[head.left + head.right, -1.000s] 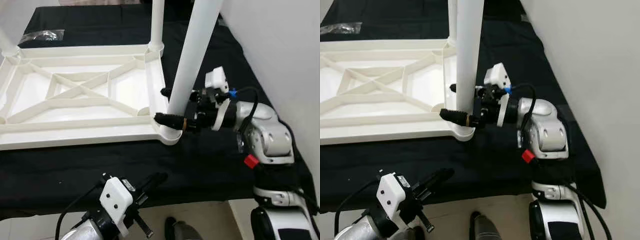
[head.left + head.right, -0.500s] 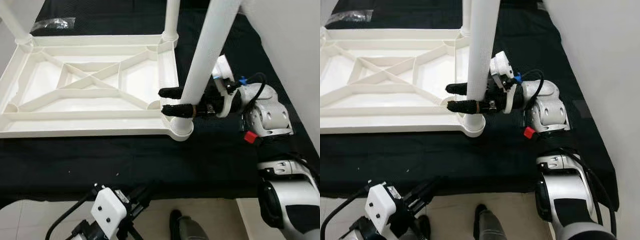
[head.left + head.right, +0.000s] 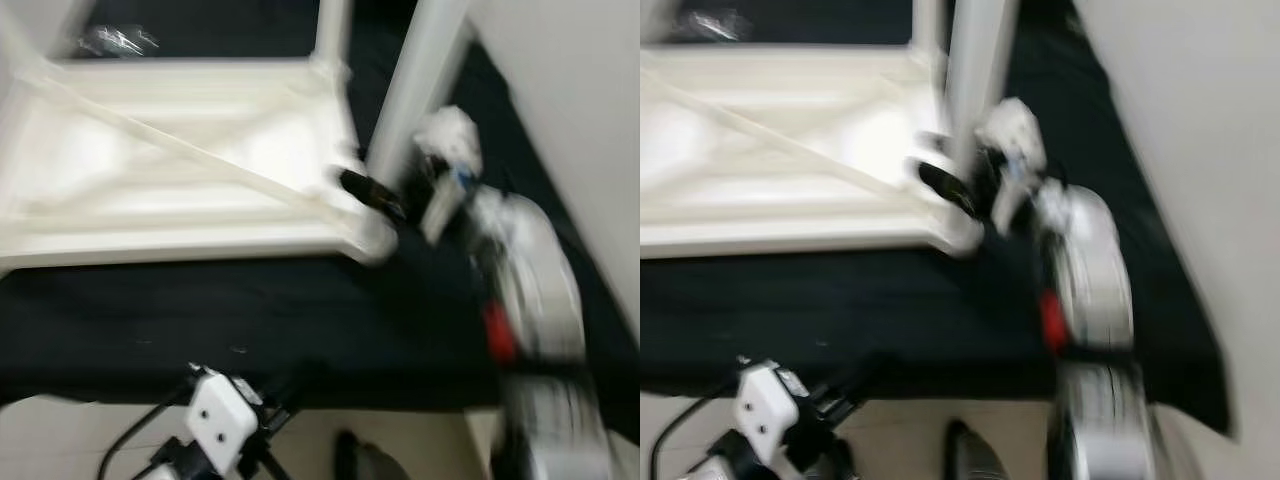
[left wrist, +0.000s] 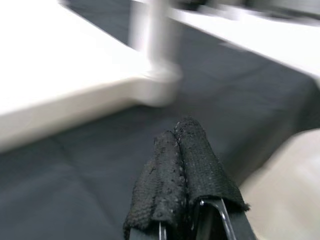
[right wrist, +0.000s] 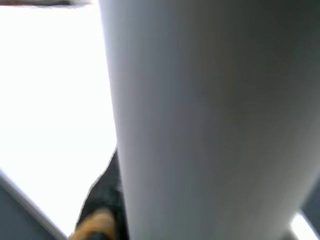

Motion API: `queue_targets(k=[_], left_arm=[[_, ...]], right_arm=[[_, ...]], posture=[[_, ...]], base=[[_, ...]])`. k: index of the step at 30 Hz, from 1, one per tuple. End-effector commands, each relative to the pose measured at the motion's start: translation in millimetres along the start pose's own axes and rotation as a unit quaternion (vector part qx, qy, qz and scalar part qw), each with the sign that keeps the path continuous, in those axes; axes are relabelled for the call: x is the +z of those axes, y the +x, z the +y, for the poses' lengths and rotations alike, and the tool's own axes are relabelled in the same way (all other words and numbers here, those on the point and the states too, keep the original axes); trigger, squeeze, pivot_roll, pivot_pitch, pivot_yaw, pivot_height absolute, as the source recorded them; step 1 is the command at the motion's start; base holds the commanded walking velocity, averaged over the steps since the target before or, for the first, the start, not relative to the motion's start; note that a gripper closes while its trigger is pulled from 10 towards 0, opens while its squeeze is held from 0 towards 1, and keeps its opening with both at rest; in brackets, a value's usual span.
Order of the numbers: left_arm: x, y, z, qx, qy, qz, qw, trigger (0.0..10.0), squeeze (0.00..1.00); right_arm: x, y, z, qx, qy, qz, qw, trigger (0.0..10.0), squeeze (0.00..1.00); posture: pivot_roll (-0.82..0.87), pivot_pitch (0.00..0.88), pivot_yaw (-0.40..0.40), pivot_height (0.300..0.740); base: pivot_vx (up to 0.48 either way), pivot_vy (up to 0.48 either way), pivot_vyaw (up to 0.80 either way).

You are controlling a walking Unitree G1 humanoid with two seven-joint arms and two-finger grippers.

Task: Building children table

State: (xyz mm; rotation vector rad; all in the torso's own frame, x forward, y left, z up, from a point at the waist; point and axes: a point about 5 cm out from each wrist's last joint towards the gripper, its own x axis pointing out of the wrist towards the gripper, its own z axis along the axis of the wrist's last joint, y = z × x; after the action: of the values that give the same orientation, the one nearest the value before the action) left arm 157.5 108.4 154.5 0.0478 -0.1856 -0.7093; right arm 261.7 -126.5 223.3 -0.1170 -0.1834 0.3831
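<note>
The white table leg (image 3: pixel 415 85) stood in the corner of the upside-down tabletop (image 3: pixel 150 160) on the black bench (image 3: pixel 300 310). The right tool (image 3: pixel 372 192) had swung around but still hugged it. The left tool (image 4: pixel 180 150) hung pressed together.

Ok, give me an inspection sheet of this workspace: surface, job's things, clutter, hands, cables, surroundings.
Surface: black cloth-covered surface, partly blurred.
Job's things: white plastic tabletop with ribbed underside lies upside down on the cloth; white round table leg stands at its near right corner, another white leg at the far right corner.
Clutter: clear plastic bag at the far edge of the cloth.
Hands: right hand is at the base of the near leg, grip blurred; left hand has its fingers together, holding nothing, low at the cloth's near edge.
Cables: black cable at the left wrist.
Surroundings: white wall on the right; pale floor below.
</note>
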Motion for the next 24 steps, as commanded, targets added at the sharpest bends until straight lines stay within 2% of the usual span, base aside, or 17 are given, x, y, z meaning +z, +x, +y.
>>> queue_targets(k=[1, 3, 5, 7, 8, 13, 14, 15, 16, 17, 18, 19, 20, 21, 22, 23, 24], left_arm=[[-2.0, 1.3, -0.9, -0.005, 0.003, 0.0, 1.0, 10.0, 0.0], [-3.1, 4.0, 0.9, -0.006, 0.005, 0.0, 1.0, 10.0, 0.0], [-6.5, 10.1, 6.1, -0.01, 0.01, -0.004, 1.0, 10.0, 0.0], [-7.3, 11.9, 8.1, -0.008, 0.013, -0.006, 1.0, 10.0, 0.0], [-7.8, 13.3, 10.0, -0.005, 0.016, -0.007, 1.0, 10.0, 0.0], [-7.9, 14.1, 11.4, -0.001, 0.018, -0.007, 1.0, 10.0, 0.0], [-7.4, 14.4, 11.0, 0.001, 0.019, -0.008, 1.0, 10.0, 0.0], [-7.4, 14.4, 11.0, 0.001, 0.019, -0.008, 1.0, 10.0, 0.0], [-7.0, 14.5, 10.5, 0.001, 0.02, -0.009, 1.0, 10.0, 0.0], [-7.0, 14.5, 10.5, 0.001, 0.02, -0.009, 1.0, 10.0, 0.0], [-6.5, 14.7, 9.1, 0.0, 0.019, -0.011, 1.0, 10.0, 0.0], [-5.5, 14.7, 7.2, -0.001, 0.016, -0.013, 1.0, 10.0, 0.0], [-5.5, 14.7, 7.2, -0.001, 0.016, -0.013, 1.0, 10.0, 0.0], [-4.9, 14.8, 5.9, -0.002, 0.014, -0.014, 1.0, 10.0, 0.0], [-4.9, 14.8, 5.9, -0.002, 0.014, -0.014, 1.0, 10.0, 0.0], [-4.2, 14.6, 4.6, -0.003, 0.014, -0.015, 1.0, 10.0, 0.0], [-4.2, 14.6, 4.6, -0.003, 0.014, -0.015, 1.0, 10.0, 0.0]], right_arm=[[-66.2, -24.3, -10.4, -0.083, 0.03, 0.247, 0.965, 0.0, 0.0], [-66.0, -29.6, -3.6, -0.072, 0.044, 0.247, 0.965, 0.0, 0.0], [-60.4, -8.6, 5.3, -0.044, 0.042, 0.218, 0.974, 0.0, 0.0], [-58.0, -1.9, 9.7, -0.031, 0.041, 0.209, 0.976, 0.0, 0.0], [-54.4, 5.3, 12.2, -0.009, 0.033, 0.198, 0.98, 10.0, 0.0], [-51.6, 12.5, 12.5, 0.019, 0.029, 0.19, 0.981, 10.0, 0.0], [-41.1, 23.3, 6.6, 0.046, 0.055, 0.143, 0.987, 10.0, 1.0], [-41.1, 23.3, 6.6, 0.046, 0.055, 0.143, 0.987, 10.0, 1.0], [-32.0, 29.5, 1.8, 0.06, 0.077, 0.107, 0.989, 10.0, 1.0], [-32.0, 29.5, 1.8, 0.06, 0.077, 0.107, 0.989, 10.0, 1.0], [-11.7, 33.3, -3.2, 0.123, 0.098, 0.056, 0.986, 10.0, 1.0], [6.4, 32.1, -11.4, 0.219, 0.078, 0.02, 0.972, 10.0, 0.95], [6.4, 32.1, -11.4, 0.219, 0.078, 0.02, 0.972, 10.0, 0.95], [16.9, 28.9, -16.2, 0.283, 0.057, 0.009, 0.957, 10.0, 0.95], [16.9, 28.9, -16.2, 0.283, 0.057, 0.009, 0.957, 10.0, 0.95], [24.4, 25.3, -23.5, 0.352, 0.024, 0.01, 0.936, 10.0, 0.0], [24.4, 25.3, -23.5, 0.352, 0.024, 0.01, 0.936, 10.0, 0.0]], posture=[[0.07, 0.257, -0.061, 0.74], [0.07, 0.257, -0.061, 0.74], [0.06, 0.222, -0.07, 0.74], [0.06, 0.222, -0.07, 0.74], [0.06, 0.221, -0.073, 0.74], [0.06, 0.223, -0.073, 0.74], [0.06, 0.228, -0.075, 0.74], [0.06, 0.228, -0.075, 0.74], [0.06, 0.23, -0.076, 0.74], [0.06, 0.23, -0.076, 0.74], [0.07, 0.243, -0.079, 0.74], [0.08, 0.254, -0.074, 0.74], [0.08, 0.254, -0.074, 0.74], [0.08, 0.254, -0.074, 0.74], [0.08, 0.254, -0.074, 0.74], [0.09, 0.262, -0.071, 0.74], [0.09, 0.262, -0.071, 0.74]], base=[[0.0, 0.0, 0.0], [0.0, 0.0, 0.0], [0.0, 0.0, 0.0], [0.0, 0.0, 0.0], [0.0, 0.0, 0.0], [0.0, 0.0, 0.0], [0.0, 0.0, 0.0], [0.0, 0.0, 0.0], [0.0, 0.0, 0.0], [0.0, 0.0, 0.0], [0.0, 0.0, 0.0], [0.0, 0.0, 0.0], [0.0, 0.0, 0.0], [0.0, 0.0, 0.0], [0.0, 0.0, 0.0], [0.0, 0.0, 0.0], [0.0, 0.0, 0.0]])
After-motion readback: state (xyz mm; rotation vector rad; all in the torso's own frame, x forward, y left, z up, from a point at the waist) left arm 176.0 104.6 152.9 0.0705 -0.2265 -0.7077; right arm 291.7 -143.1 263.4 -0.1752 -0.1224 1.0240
